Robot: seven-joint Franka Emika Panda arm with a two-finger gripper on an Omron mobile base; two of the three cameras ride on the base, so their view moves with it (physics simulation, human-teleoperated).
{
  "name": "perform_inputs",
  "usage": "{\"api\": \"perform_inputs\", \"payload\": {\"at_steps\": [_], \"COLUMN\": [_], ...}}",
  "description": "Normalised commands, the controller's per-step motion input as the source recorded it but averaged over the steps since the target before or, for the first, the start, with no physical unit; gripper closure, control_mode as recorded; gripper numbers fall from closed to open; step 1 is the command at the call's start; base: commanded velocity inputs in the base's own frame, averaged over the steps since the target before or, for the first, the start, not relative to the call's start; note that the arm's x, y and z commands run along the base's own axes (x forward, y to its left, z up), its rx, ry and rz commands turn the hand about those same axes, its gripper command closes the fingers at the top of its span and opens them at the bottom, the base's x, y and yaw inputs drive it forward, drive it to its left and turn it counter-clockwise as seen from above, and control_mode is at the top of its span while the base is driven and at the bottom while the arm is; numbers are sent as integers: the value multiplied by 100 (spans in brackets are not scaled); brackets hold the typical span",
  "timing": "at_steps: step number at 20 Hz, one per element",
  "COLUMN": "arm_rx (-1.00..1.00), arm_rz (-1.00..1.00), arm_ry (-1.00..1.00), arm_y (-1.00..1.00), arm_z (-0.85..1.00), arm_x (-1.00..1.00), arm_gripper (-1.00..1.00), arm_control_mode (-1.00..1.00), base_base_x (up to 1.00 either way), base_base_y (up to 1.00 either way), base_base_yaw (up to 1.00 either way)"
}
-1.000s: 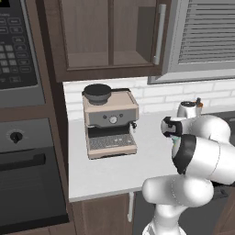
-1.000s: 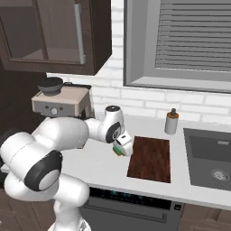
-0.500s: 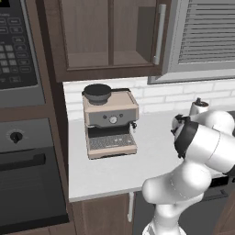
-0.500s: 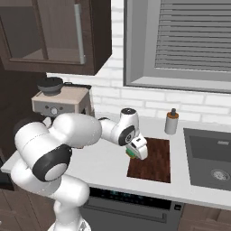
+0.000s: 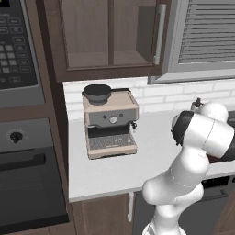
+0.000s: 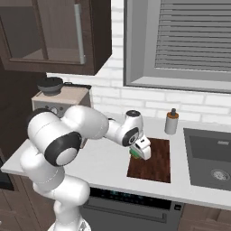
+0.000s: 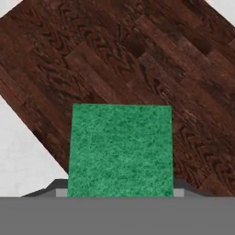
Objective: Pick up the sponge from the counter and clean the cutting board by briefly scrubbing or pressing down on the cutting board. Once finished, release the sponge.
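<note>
sponge [image 7: 120,150] is clamped in the jaws, green face toward the hand camera, dark fingertips [image 7: 58,187] just visible at its lower corners. It hangs over the cutting board [image 7: 137,69]; board grain takes up most of the hand view, light desk [image 7: 23,151] showing at the left. Can't tell if the sponge is touching the board or just above it.

Right base view: gripper [image 6: 137,152] sits at the board's left edge, a green sliver of sponge [image 6: 134,153] beside the white hand, board [image 6: 155,162] flat on the desk [image 6: 103,160]. A small bottle [image 6: 171,122] stands behind the board, near the wall. Sink basin [image 6: 212,158] right of the board. Coffee machine [image 6: 58,97] well apart to the left, partly behind the arm.
</note>
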Motion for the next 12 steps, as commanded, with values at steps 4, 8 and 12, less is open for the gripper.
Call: {"api": "perform_inputs", "payload": {"at_steps": [4,8,12], "arm_rx": [5,6,5], "arm_rz": [0,0,0], "arm_ry": [0,0,0], "arm_y": [-10,-12,-12], "arm_z": [-1,-3,-20], "arm_x": [43,52,38], "arm_gripper": [100,100,100], "arm_control_mode": [-100,-100,-100], "base_base_x": [0,0,0], "base_base_y": [0,0,0], "base_base_yaw": [0,0,0]}}
